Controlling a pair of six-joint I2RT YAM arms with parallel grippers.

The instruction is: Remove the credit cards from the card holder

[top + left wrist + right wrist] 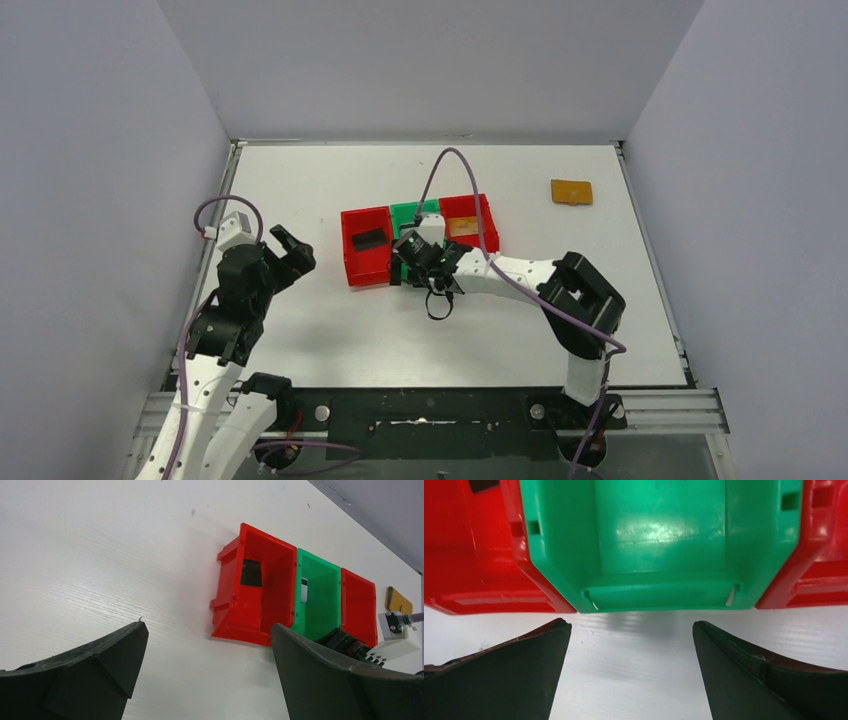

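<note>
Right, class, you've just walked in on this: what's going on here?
Neither arm holds anything. The right gripper is open at the near front of the green bin. The left gripper is open too, hovering off to the left. A dark card lies in the left red bin. The card holder lies alone at the far right of the table, away from both grippers.

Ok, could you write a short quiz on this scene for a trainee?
1. True or false: the card holder lies directly on the table.
2. Which bin in the row holds the black card? A) the red bin at the left end B) the middle one C) the one at the right end
3. Fill in: the fingers of the right gripper point at the ___ bin.
Key: 1 true; 2 A; 3 the green bin.
</note>
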